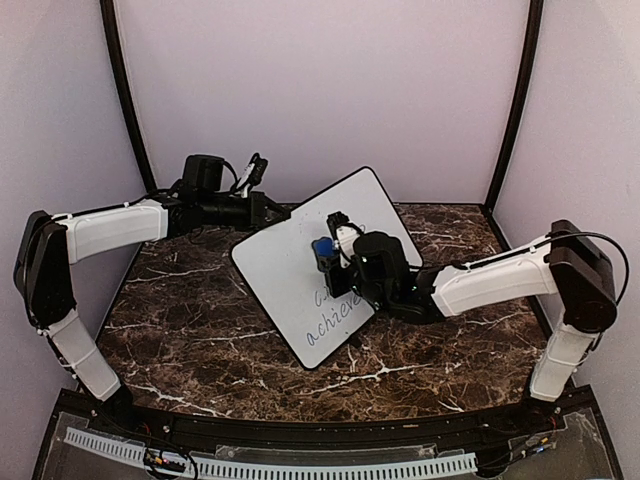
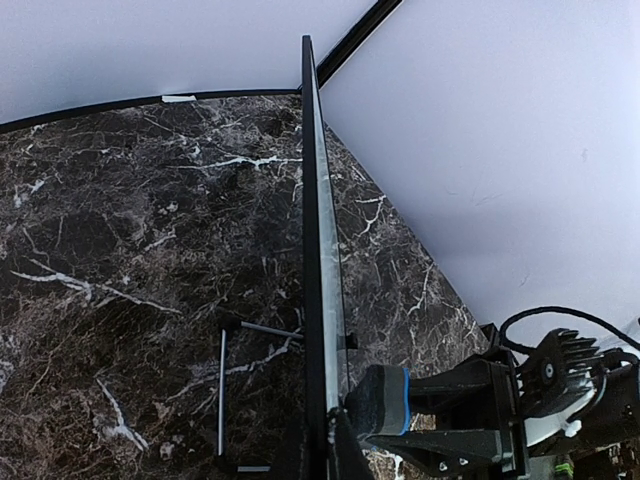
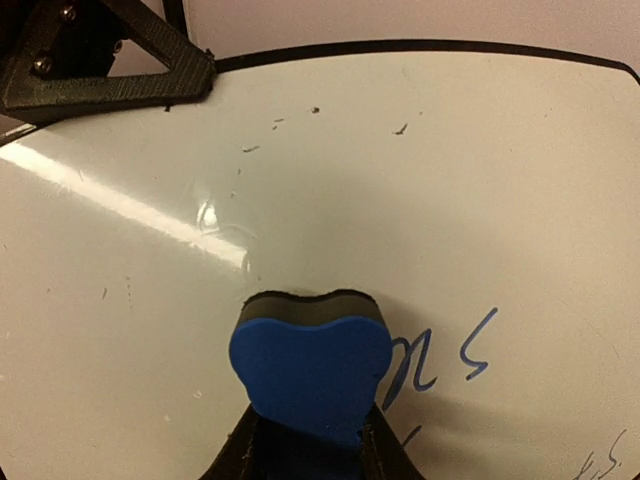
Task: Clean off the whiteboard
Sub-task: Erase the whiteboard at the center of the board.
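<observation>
My left gripper (image 1: 276, 212) is clenched on the far-left edge of the small white, black-framed whiteboard (image 1: 290, 270), which sits tilted mid-scene over the dark marble table (image 1: 190, 330). The right gripper (image 3: 308, 448) is grasping the blue foam eraser block (image 3: 310, 375), pressed against the board. The right arm covers part of the blue handwriting (image 1: 338, 310); only "achieve" is readable.

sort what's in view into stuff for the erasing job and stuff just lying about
For the job:
whiteboard, held tilted off the table
blue eraser, pressed against it
blue handwriting, not yet wiped
thin metal rods of the whiteboard's stand

Lying about:
nothing
</observation>
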`<state>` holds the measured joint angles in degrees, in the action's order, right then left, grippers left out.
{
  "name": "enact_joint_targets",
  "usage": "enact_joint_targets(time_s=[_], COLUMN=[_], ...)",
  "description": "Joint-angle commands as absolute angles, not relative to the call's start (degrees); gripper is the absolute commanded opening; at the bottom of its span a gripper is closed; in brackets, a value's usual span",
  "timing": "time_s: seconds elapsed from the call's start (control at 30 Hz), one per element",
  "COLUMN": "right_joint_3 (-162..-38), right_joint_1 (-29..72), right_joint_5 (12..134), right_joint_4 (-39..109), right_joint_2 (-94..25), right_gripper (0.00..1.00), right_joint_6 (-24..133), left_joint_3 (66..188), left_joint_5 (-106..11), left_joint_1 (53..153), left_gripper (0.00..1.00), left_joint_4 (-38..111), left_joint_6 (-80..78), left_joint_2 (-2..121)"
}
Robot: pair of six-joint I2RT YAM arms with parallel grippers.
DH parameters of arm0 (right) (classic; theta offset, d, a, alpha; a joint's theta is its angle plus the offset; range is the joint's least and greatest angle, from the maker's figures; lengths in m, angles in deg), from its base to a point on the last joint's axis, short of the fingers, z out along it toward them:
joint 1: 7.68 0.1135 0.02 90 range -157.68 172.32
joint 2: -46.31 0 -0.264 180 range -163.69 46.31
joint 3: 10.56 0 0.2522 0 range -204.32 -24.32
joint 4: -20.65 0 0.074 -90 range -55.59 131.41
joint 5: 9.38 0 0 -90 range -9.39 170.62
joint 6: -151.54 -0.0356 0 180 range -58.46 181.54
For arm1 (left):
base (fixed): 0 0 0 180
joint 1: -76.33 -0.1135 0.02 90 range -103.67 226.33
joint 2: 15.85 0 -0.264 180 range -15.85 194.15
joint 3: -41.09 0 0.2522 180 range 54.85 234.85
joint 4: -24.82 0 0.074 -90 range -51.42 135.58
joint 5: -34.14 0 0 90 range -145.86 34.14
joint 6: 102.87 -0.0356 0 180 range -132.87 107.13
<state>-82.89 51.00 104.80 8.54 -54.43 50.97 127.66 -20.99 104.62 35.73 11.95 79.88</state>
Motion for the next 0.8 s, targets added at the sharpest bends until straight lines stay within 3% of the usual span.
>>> enact_joint_targets(time_s=[0.0, 0.77], right_joint_3=[-76.1, -84.5], right_joint_1=[49.6, 45.6], right_joint_5=[103.8, 97.5], right_joint_4=[8.2, 4.6], right_joint_2=[-52.3, -55.9], right_gripper=[0.26, 0.25], right_joint_6=[48.8, 52.9], left_joint_3=[126.9, 127.0], left_joint_5=[-17.7, -17.8], left_joint_1=[107.0, 107.0], left_gripper=[0.0, 0.0], left_joint_4=[36.0, 36.5], left_joint_6=[10.5, 9.8], left_joint_2=[80.7, 79.8])
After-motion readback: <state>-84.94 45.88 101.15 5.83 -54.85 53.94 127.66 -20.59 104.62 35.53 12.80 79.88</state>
